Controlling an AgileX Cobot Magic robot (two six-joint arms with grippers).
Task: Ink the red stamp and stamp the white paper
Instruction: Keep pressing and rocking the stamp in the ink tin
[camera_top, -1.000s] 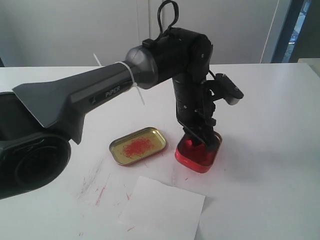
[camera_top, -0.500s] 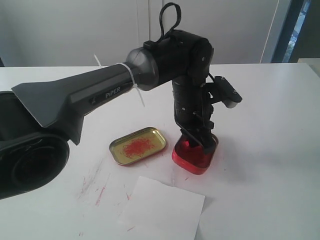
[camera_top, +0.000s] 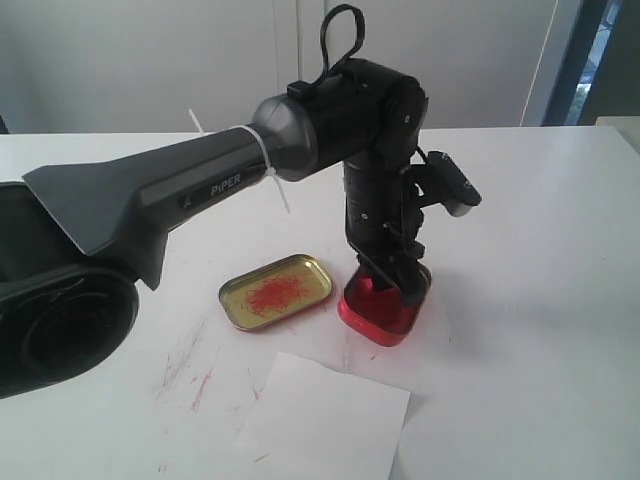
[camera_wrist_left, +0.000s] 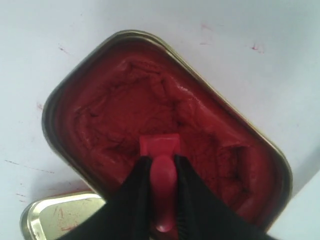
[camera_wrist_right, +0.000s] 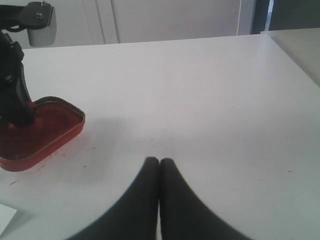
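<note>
The left fingers (camera_wrist_left: 132, 200) pinch the knob of the red stamp (camera_wrist_left: 162, 172), whose base is down inside the red ink tin (camera_wrist_left: 100, 115). On the white surface (camera_top: 540, 300), from left to right, lie red scribble marks (camera_top: 198, 385), the gold tin lid (camera_top: 275, 292) smeared red inside, the white paper (camera_top: 325, 420) at the near edge, and the ink tin just beside the lid. The right fingers (camera_wrist_right: 150, 200) are pressed together over bare surface, apart from the tin. Behind stand pale wall panels (camera_top: 150, 60), with a dark frame (camera_top: 575, 60) at far right. The left arm (camera_top: 150, 200) reads "PiPER".
</note>
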